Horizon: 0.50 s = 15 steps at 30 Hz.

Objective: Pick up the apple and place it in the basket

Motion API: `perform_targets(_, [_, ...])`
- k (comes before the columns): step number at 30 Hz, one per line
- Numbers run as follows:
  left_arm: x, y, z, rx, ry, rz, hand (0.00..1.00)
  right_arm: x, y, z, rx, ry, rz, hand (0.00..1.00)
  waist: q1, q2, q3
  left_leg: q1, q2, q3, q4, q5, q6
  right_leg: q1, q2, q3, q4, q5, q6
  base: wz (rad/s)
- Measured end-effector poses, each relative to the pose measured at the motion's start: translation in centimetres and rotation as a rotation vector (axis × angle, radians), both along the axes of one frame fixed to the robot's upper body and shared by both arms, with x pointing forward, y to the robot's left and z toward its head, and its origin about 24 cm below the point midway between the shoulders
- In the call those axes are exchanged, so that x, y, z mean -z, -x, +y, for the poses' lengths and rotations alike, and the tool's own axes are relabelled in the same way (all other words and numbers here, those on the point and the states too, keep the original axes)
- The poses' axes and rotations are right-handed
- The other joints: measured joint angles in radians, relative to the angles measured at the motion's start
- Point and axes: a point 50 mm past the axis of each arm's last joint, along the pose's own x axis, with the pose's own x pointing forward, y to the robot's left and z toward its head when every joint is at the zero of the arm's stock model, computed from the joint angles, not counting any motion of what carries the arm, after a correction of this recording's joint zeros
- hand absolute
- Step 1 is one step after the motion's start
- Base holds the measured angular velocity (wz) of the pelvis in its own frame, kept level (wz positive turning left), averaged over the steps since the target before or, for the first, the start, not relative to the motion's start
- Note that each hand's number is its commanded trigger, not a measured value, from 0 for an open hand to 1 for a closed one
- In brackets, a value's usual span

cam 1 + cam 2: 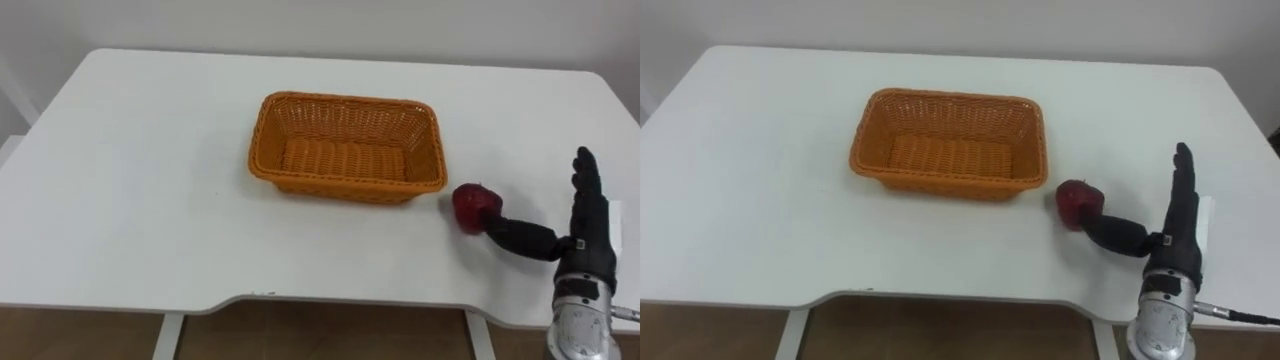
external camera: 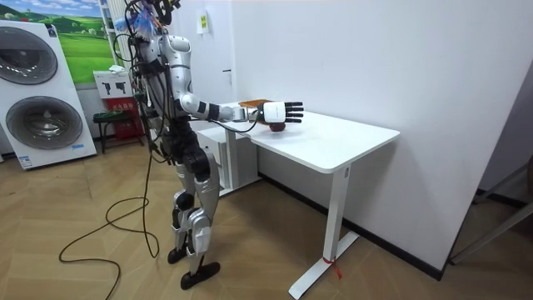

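Apple (image 1: pixel 477 207), dark red, rests on the white table (image 1: pixel 130 200) just beside the near right corner of the orange wicker basket (image 1: pixel 345 188) and outside it. The right hand (image 1: pixel 590 225) stands on edge to the apple's right, palm turned towards it, its fingers (image 1: pixel 583 170) straight, together and pointing away from the robot. Its thumb (image 1: pixel 520 236) reaches sideways, with the tip at the apple's lower right side; nothing is gripped. In the room view the robot stands upright at the table's long front side on the room view's left, right arm stretched forward over the tabletop. Behind it stand two washing machines (image 2: pixel 54 121) and a red-and-white sign (image 2: pixel 123 104) whose print is too small to read.
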Motion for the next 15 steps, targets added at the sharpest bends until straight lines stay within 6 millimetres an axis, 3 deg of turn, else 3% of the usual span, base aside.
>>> perform_targets(11, [0.01,0.15,0.02,0.007,0.008,0.008,0.0,-0.11,-0.25,-0.22,-0.068,0.018,0.023,0.0,0.006,0.008,0.0015,0.007,0.0,-0.004,-0.002,0.0,0.0,0.016,-0.001,-0.014,-0.015,0.003,-0.001,0.01])
perform_targets(15, [0.03,0.27,0.0,0.005,0.01,0.014,0.0,-0.27,-0.64,-0.06,-0.098,0.013,0.022,0.0,0.006,0.005,0.0058,0.019,0.0,-0.011,-0.005,0.0,0.0,0.029,-0.001,-0.021,-0.018,0.004,-0.001,0.03])
